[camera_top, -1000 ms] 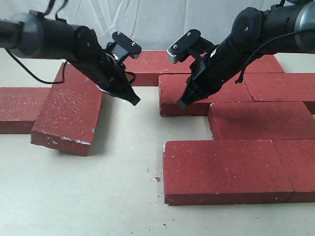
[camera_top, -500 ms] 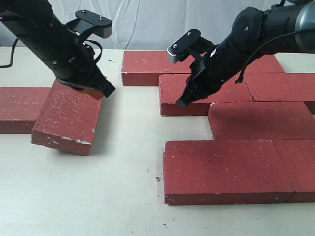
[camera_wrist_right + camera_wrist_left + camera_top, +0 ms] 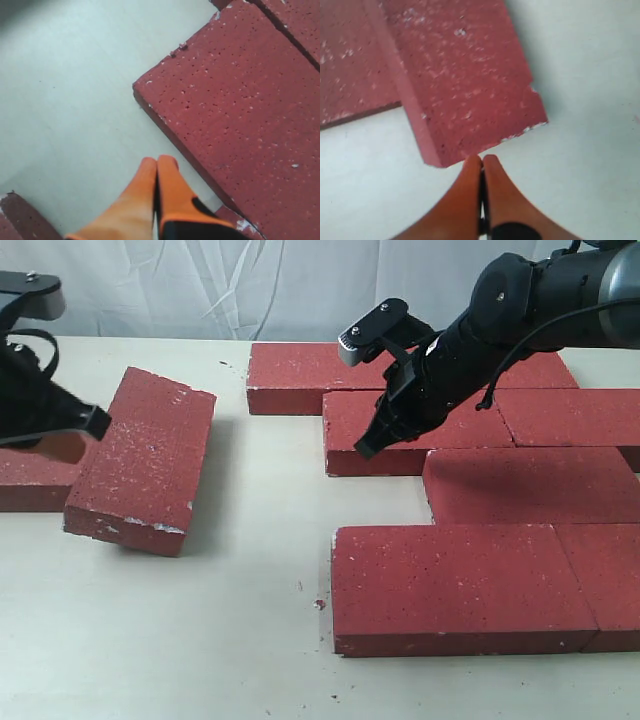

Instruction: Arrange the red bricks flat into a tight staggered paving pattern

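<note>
Several red bricks lie on the pale table. One loose brick (image 3: 142,462) (image 3: 465,75) sits tilted, with one long edge propped on a flat brick (image 3: 28,478) (image 3: 347,65) at the far left. My left gripper (image 3: 95,423) (image 3: 481,161) is shut and empty, hovering at that tilted brick's left edge. On the right, bricks lie flat in staggered rows: a back brick (image 3: 310,375), a second-row brick (image 3: 400,435) (image 3: 245,100), a third-row brick (image 3: 530,485) and a front brick (image 3: 450,585). My right gripper (image 3: 366,448) (image 3: 158,162) is shut and empty, by the second-row brick's left end.
More flat bricks continue to the right edge (image 3: 570,412) (image 3: 610,575). A white cloth backdrop (image 3: 200,285) hangs behind the table. Small brick crumbs (image 3: 318,604) lie on the bare tabletop (image 3: 260,530) between the tilted brick and the paved group.
My left arm has swung left, from over the gap beside the tilted brick's right side to its left edge at the frame border. The right arm has hardly moved.
</note>
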`<state>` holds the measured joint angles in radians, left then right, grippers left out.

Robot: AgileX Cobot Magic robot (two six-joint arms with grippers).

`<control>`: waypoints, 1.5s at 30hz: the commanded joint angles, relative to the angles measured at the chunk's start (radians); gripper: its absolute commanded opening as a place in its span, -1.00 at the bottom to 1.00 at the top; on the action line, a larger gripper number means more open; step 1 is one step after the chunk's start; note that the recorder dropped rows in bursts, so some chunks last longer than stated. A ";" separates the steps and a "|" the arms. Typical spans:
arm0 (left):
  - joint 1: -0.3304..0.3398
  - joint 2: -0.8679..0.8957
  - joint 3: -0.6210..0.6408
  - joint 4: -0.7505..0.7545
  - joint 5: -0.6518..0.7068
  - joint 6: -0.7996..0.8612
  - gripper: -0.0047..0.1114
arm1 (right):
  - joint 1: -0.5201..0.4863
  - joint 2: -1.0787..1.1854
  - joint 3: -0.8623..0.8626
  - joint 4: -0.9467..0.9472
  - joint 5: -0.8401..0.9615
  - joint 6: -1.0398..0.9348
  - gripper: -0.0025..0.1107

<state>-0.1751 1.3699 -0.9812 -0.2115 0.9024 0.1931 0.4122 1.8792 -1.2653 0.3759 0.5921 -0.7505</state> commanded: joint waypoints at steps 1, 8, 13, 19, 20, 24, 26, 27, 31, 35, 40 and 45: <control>0.111 -0.035 0.081 0.004 -0.020 0.006 -0.92 | -0.004 -0.002 0.003 0.012 -0.004 -0.002 -0.97; 0.298 -0.039 0.171 -0.047 -0.020 0.094 -0.69 | -0.004 -0.002 0.003 0.016 -0.006 -0.002 -0.97; 0.429 -0.039 0.190 -0.348 -0.011 0.327 0.00 | -0.004 -0.002 0.003 0.018 -0.010 -0.002 -0.97; 0.498 -0.029 0.262 -0.614 -0.013 0.506 0.46 | -0.004 -0.002 0.003 0.018 -0.014 -0.002 -0.97; 0.498 -0.019 0.269 -0.614 -0.015 0.506 0.47 | -0.004 -0.002 0.003 0.018 -0.014 -0.002 -0.97; 0.496 0.028 0.295 -0.650 -0.006 0.512 0.52 | -0.004 -0.002 0.003 0.030 -0.014 -0.002 -0.97; 0.496 0.051 0.306 -0.690 -0.013 0.535 0.53 | -0.004 -0.002 0.003 0.039 -0.014 -0.002 -0.97; 0.496 0.060 0.313 -0.716 -0.017 0.552 0.53 | -0.004 -0.002 0.003 0.042 -0.014 -0.002 -0.97; 0.496 0.100 0.333 -0.811 -0.026 0.643 0.53 | -0.004 -0.002 0.003 0.044 -0.024 -0.002 -0.97; 0.492 0.137 0.336 -0.843 -0.050 0.660 0.53 | -0.004 -0.002 0.003 0.044 -0.026 -0.002 -0.97; 0.492 0.170 0.336 -0.856 -0.065 0.671 0.53 | -0.004 -0.002 0.003 0.044 -0.030 -0.002 -0.97; 0.492 0.182 0.342 -0.877 -0.077 0.681 0.53 | -0.004 -0.002 0.003 0.044 -0.036 -0.002 -0.97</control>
<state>0.3173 1.5469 -0.6453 -1.0632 0.8421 0.8651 0.4122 1.8792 -1.2653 0.4139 0.5744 -0.7505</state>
